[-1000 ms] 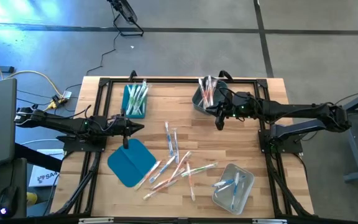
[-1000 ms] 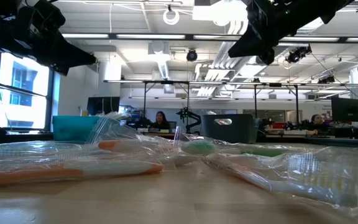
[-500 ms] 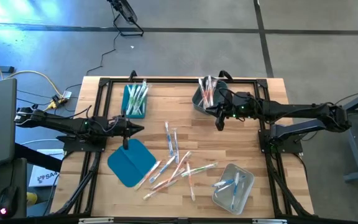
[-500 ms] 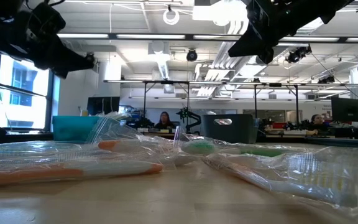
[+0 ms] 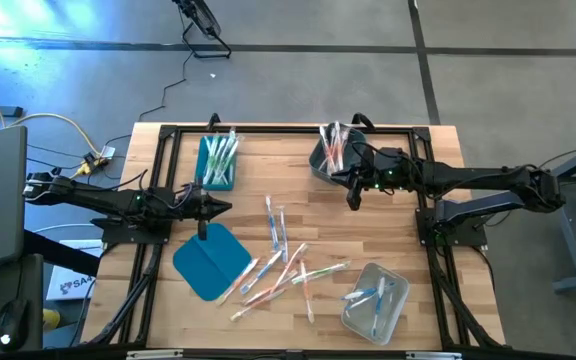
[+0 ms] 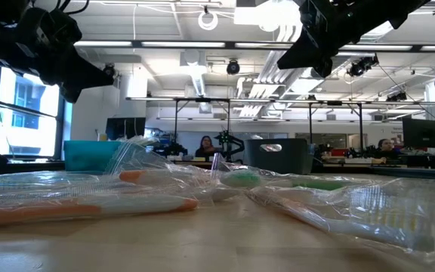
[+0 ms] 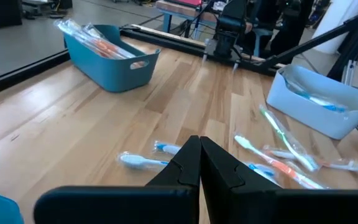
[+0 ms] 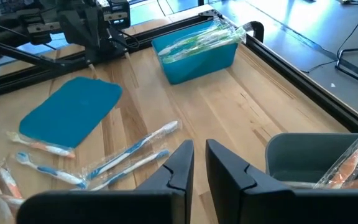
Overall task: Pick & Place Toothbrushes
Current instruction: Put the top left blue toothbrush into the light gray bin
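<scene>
Both grippers hang empty above the table (image 5: 368, 225), with loose toothbrushes (image 5: 286, 262) scattered between and below them.

The left gripper (image 5: 204, 212) has its jaws pressed together, just beside the flat teal lid (image 5: 210, 259) and near the teal bin (image 5: 217, 161) of toothbrushes. The right gripper (image 5: 352, 196) shows its jaws a narrow slit apart, holding nothing, just beside the grey bin (image 5: 330, 155). The clear bin (image 5: 376, 298) sits well apart from both, with blue ones inside.
</scene>
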{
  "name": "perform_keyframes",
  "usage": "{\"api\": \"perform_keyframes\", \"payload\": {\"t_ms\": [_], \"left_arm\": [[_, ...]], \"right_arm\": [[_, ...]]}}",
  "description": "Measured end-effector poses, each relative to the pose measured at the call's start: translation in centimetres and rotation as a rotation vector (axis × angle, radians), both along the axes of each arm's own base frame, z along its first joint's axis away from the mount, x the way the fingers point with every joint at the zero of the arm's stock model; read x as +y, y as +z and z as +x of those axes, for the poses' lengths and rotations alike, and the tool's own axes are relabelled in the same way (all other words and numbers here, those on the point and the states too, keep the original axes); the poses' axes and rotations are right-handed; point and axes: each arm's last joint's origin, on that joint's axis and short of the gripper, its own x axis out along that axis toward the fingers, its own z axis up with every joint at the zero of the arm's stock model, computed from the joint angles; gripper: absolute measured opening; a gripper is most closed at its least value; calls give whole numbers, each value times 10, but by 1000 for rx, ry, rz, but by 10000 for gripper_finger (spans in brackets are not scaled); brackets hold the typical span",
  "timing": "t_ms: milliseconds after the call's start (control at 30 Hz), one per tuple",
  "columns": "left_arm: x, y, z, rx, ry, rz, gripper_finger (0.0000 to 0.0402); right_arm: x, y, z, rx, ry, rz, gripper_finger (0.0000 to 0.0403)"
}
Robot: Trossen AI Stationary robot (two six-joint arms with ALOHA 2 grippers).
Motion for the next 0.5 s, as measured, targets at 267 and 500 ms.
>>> {"api": "perform_keyframes", "payload": {"t_ms": [267,500], "left_arm": [[0,0,0,1,2,13,0],[0,6,1,-47,-1,58,0]], "right_arm": [[2,2,1,-28,-10,10,34],[22,7,6,-63,-12,-97,34]]}}
